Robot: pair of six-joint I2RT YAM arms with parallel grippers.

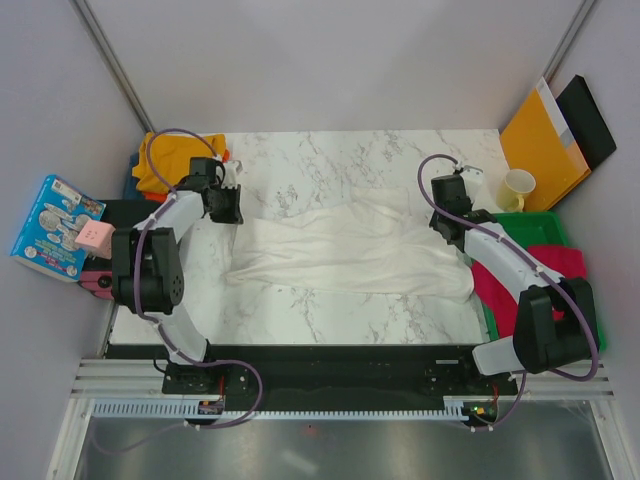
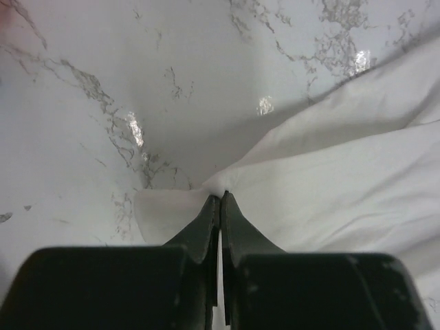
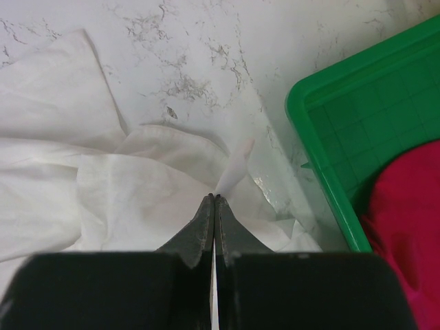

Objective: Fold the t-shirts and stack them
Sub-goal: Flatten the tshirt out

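While the left claw (image 2: pixel 221 198) and right claw (image 3: pixel 214 199) each pinch the white shirt (image 1: pixel 350 252), it doesn't look folded or stacked yet

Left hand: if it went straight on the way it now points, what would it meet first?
The left hand is shut on a fold of the white t-shirt, so that cloth comes first; just beyond the tips lies the bare marble table. How steeply it points down is unclear.
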